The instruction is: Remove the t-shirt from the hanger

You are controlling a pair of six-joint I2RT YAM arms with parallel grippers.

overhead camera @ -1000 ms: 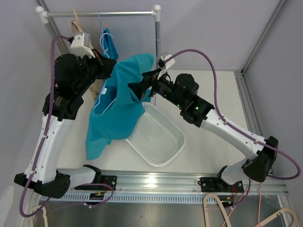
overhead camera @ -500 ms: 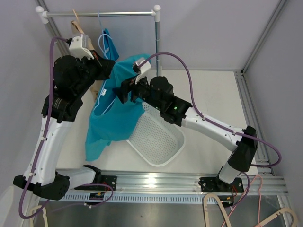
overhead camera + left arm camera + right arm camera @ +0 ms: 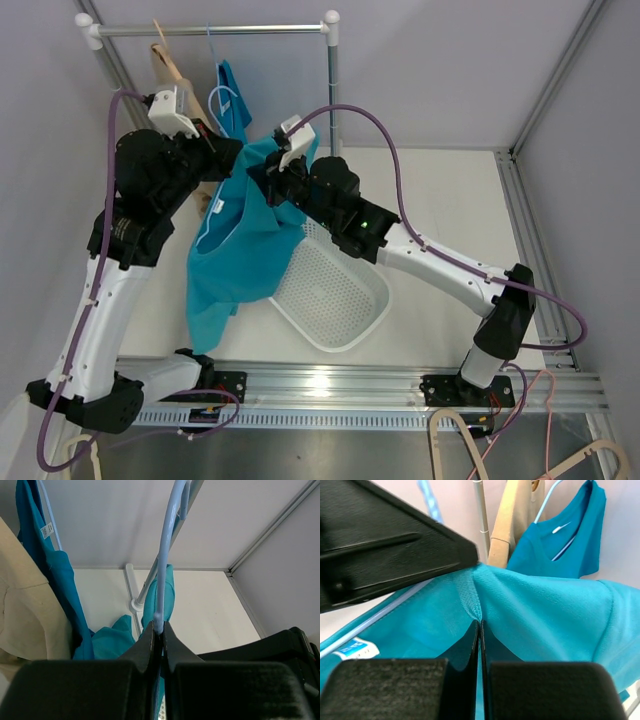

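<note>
A white surface [image 3: 450,210] fills a small booth with pale grey walls [image 3: 450,70] and metal framing in the corners. A metal track [image 3: 330,385] runs along the near edge, and both robot arms are bolted there. At the far left, a clothes rail [image 3: 210,30] crosses between white posts. A beige garment [image 3: 168,68] and a second teal shirt [image 3: 232,95] hang from it.

A white perforated basket [image 3: 335,295] lies on the surface near the middle. The teal t-shirt [image 3: 235,250] hangs in the air just left of it, below the rail and held up between the two arms. Its cloth covers the basket's far left rim in the overhead view, and its lower edge droops toward the near left of the surface.

The left hand [image 3: 158,627] is clenched on the thin, light blue wire of the hanger [image 3: 165,555], which rises straight up from its fingers. The right hand [image 3: 479,625] is pinched tight on a raised fold of the t-shirt, near the ribbed collar seam. The two hands sit close together at the top of the shirt.
</note>
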